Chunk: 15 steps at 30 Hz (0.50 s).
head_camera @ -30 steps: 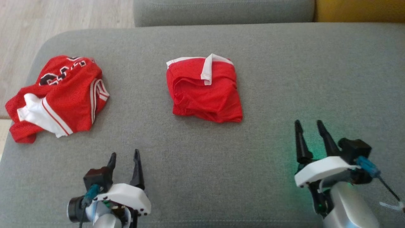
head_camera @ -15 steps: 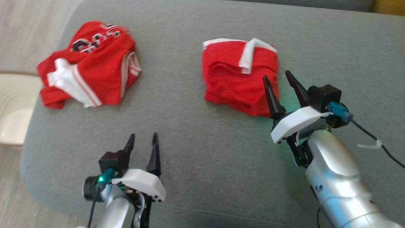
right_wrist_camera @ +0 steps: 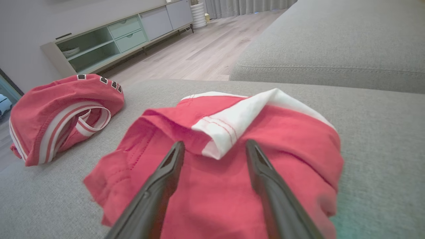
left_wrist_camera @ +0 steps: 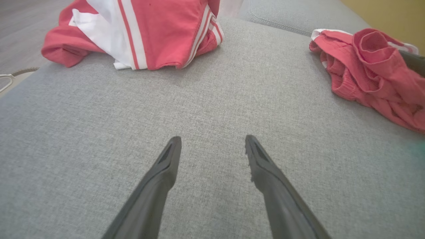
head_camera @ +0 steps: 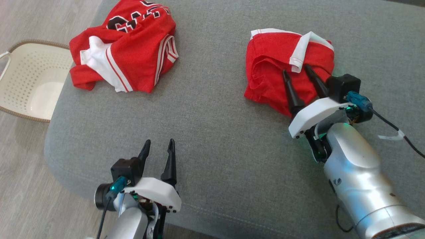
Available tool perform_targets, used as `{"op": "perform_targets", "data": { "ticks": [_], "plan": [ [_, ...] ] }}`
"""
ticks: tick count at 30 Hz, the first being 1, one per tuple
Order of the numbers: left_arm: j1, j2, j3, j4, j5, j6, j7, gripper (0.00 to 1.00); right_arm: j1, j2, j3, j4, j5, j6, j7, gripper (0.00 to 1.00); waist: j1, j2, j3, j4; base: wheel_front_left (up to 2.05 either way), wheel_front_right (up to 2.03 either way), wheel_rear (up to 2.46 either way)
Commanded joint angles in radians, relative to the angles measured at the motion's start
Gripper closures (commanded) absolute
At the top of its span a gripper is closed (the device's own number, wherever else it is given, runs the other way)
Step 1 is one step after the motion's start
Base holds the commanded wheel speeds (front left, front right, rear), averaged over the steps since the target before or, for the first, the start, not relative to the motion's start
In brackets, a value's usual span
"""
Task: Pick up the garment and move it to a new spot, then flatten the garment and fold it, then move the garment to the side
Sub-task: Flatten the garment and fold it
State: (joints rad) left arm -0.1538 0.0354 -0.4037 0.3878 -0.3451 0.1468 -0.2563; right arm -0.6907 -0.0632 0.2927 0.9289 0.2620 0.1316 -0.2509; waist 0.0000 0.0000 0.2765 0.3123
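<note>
My right gripper (head_camera: 296, 69) has its fingers apart over the folded garment (head_camera: 265, 63), which lies at 1 o'clock on the sofa (head_camera: 215, 132), and I fear that closing here takes only the top layer, so the fold opens when I lift

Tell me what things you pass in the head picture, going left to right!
basket → jersey → shirt
</note>
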Motion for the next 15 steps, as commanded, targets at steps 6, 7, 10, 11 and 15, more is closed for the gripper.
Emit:
{"op": "perform_targets", "data": {
  "ticks": [6,7,10,11,15],
  "plan": [
    [-0.038,0.015,0.021,-0.038,-0.008,0.004,-0.006,0.0,-0.033,0.013,0.001,-0.036,-0.008,-0.001,-0.011,1.0,0.0,0.0,0.009,0.0,0.0,0.0,0.0],
    [-0.039,0.015,0.019,-0.039,-0.009,0.005,-0.006,0.0,-0.034,0.013,0.001,-0.037,-0.011,-0.001,-0.011,1.0,0.0,0.0,0.01,0.001,0.0,0.0,0.0],
    [-0.048,0.015,0.013,-0.042,-0.013,0.003,-0.006,0.0,-0.054,0.013,-0.005,-0.038,-0.017,-0.001,-0.011,1.0,0.0,0.0,0.021,0.008,0.0,0.0,0.0],
    [-0.051,0.015,0.01,-0.044,-0.014,0.003,-0.006,0.0,-0.066,0.013,-0.006,-0.038,-0.025,-0.001,-0.011,1.0,0.0,0.0,0.025,0.012,0.0,0.0,0.0],
    [-0.06,0.015,-0.01,-0.05,-0.023,0.0,-0.006,0.0,-0.136,0.012,-0.02,-0.022,-0.074,-0.001,-0.011,1.0,0.0,0.0,0.037,0.042,0.0,0.0,0.0]
  ]
}}
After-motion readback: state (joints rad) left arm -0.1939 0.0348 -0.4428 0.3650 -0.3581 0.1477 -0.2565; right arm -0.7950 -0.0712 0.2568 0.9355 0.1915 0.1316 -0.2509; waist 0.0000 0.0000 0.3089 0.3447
